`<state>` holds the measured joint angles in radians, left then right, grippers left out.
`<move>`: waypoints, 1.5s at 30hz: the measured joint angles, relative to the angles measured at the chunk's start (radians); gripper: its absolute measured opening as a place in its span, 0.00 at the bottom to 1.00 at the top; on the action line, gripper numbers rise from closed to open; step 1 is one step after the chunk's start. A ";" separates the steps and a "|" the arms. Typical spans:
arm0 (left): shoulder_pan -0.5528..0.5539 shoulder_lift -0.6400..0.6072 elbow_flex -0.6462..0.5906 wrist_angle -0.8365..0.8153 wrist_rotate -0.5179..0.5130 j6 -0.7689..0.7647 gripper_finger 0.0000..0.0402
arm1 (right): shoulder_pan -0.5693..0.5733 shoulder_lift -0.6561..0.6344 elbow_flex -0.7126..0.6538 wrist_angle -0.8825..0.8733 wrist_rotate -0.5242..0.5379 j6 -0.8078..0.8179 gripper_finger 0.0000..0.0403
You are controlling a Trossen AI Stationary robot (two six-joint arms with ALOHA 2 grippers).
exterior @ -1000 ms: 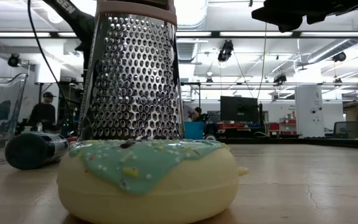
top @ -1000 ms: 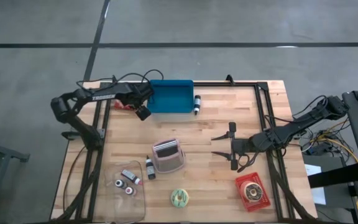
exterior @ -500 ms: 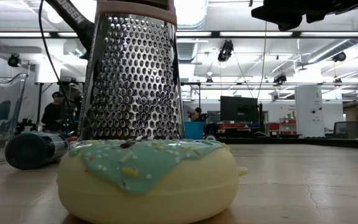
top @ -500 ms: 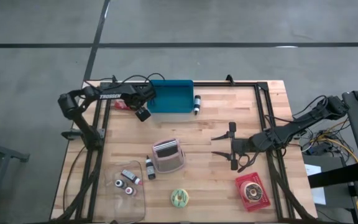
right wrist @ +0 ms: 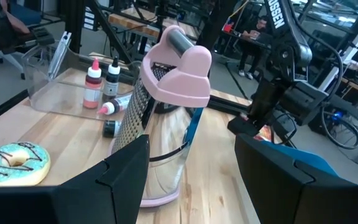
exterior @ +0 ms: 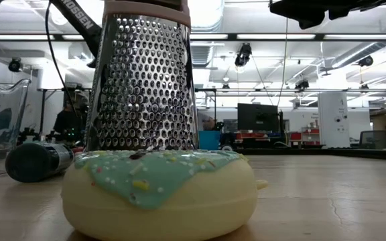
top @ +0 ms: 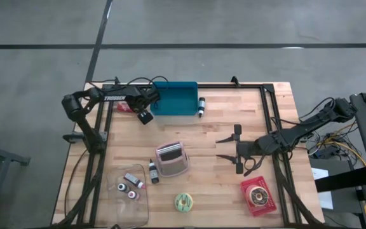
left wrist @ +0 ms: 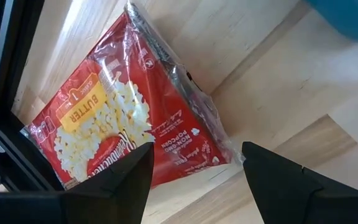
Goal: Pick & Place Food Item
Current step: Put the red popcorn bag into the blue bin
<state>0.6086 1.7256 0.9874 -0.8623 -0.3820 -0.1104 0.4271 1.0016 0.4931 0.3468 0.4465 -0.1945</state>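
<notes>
A red bag of butter popcorn (left wrist: 120,121) lies flat on the wood at the table's far left (top: 123,108), beside a blue bin (top: 175,98). My left gripper (left wrist: 197,152) hangs open above the bag's near edge, pointing steeply down, touching nothing (top: 138,112). My right gripper (top: 222,147) stands open and level at the table's middle right, facing a pink-topped metal grater (right wrist: 166,112). A doughnut with teal icing (top: 183,202) rests on the table near the front edge.
The grater (top: 171,159) stands mid-table with a dark bottle (top: 152,172) beside it. A clear container (top: 129,187) holds small bottles at front left. A red tray with a doughnut (top: 258,196) sits front right. A small bottle (top: 201,105) lies by the bin.
My left gripper has sunk a little toward the popcorn bag and tipped more steeply downward, staying open. Nothing on the table has moved.
</notes>
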 joint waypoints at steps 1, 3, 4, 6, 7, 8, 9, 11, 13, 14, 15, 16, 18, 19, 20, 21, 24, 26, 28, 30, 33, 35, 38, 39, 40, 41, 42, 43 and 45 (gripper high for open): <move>0.000 0.000 0.000 0.000 0.000 0.000 0.61 | 0.000 0.000 0.002 0.000 0.000 0.000 0.57; 0.000 0.000 0.000 -0.001 0.001 0.005 0.61 | 0.000 0.000 0.005 0.001 0.000 0.000 0.57; 0.000 0.000 0.000 -0.002 0.001 0.010 0.61 | 0.000 0.000 0.005 0.000 0.000 0.000 0.57; 0.001 0.000 0.000 -0.003 0.001 0.015 0.61 | 0.000 0.000 0.005 0.000 0.000 0.000 0.57; 0.002 0.000 0.000 -0.003 0.001 0.018 0.61 | 0.000 0.000 0.005 0.000 0.000 0.000 0.57; 0.002 0.000 0.000 -0.003 0.001 0.021 0.60 | 0.000 0.000 0.005 0.000 0.000 0.000 0.57; 0.004 0.000 0.000 -0.002 0.005 0.023 0.59 | 0.000 0.000 0.005 0.000 0.000 0.000 0.57; 0.004 0.000 0.000 -0.002 0.007 0.025 0.55 | 0.000 0.000 0.005 0.000 0.000 0.000 0.57; 0.005 0.000 0.000 -0.002 0.008 0.025 0.50 | 0.000 0.000 0.005 0.000 0.000 0.000 0.57; 0.005 0.000 0.000 -0.002 0.008 0.025 0.47 | 0.000 0.000 0.006 0.000 0.000 0.000 0.57; 0.005 0.000 0.000 -0.002 0.008 0.025 0.43 | 0.000 0.000 0.007 0.000 0.000 0.000 0.57; 0.005 0.000 0.000 -0.002 0.008 0.025 0.39 | 0.000 0.000 0.009 0.000 0.000 0.000 0.57; 0.005 0.000 0.000 -0.002 0.008 0.025 0.29 | 0.000 0.000 0.013 0.000 0.000 0.000 0.57; 0.005 0.000 0.000 -0.002 0.008 0.025 0.24 | 0.000 0.000 0.015 -0.001 0.000 0.000 0.57; 0.005 0.000 0.000 -0.002 0.008 0.025 0.19 | 0.000 0.000 0.018 -0.003 0.000 0.000 0.57; 0.005 0.000 0.000 -0.002 0.008 0.025 0.13 | 0.000 0.000 0.022 -0.004 0.000 0.000 0.57; 0.005 0.000 0.000 -0.001 0.007 0.030 0.02 | 0.000 0.000 0.025 -0.005 0.000 0.000 0.57; 0.005 0.000 0.000 -0.001 0.004 0.033 0.01 | 0.000 0.000 0.025 -0.008 0.000 0.000 0.57; 0.004 -0.001 0.000 -0.001 0.000 0.038 0.01 | 0.000 0.000 0.025 -0.007 0.000 0.000 0.57; -0.004 -0.010 0.000 -0.006 -0.012 0.044 0.01 | 0.000 0.000 0.025 -0.007 0.000 0.000 0.57; -0.022 -0.046 0.000 -0.025 -0.034 0.036 0.00 | 0.000 0.000 0.025 -0.007 -0.001 0.000 0.57; -0.034 -0.077 0.000 -0.039 -0.038 0.031 0.00 | 0.000 0.000 0.025 -0.008 -0.001 0.000 0.57; -0.048 -0.136 0.000 -0.054 -0.044 0.022 0.00 | 0.000 0.000 0.025 -0.007 -0.001 0.000 0.57; -0.049 -0.155 0.000 -0.060 -0.045 0.020 0.00 | 0.000 0.000 0.025 -0.007 -0.001 0.000 0.57; -0.051 -0.174 0.001 -0.071 -0.045 0.017 0.00 | 0.000 0.000 0.025 -0.007 -0.001 0.000 0.57; -0.051 -0.194 0.005 -0.083 -0.046 0.014 0.00 | 0.000 0.000 0.025 -0.007 -0.001 0.000 0.57; -0.050 -0.212 0.012 -0.094 -0.049 0.011 0.00 | 0.000 0.000 0.025 -0.007 -0.001 0.000 0.57; -0.050 -0.232 0.019 -0.105 -0.056 0.010 0.00 | 0.000 0.000 0.025 -0.007 -0.001 0.000 0.57; -0.050 -0.270 0.036 -0.137 -0.072 0.010 0.00 | 0.000 0.000 0.025 -0.007 -0.001 0.000 0.57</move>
<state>0.5587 1.4557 1.0236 -0.9998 -0.4544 -0.1009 0.4274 1.0019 0.5186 0.3396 0.4458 -0.1944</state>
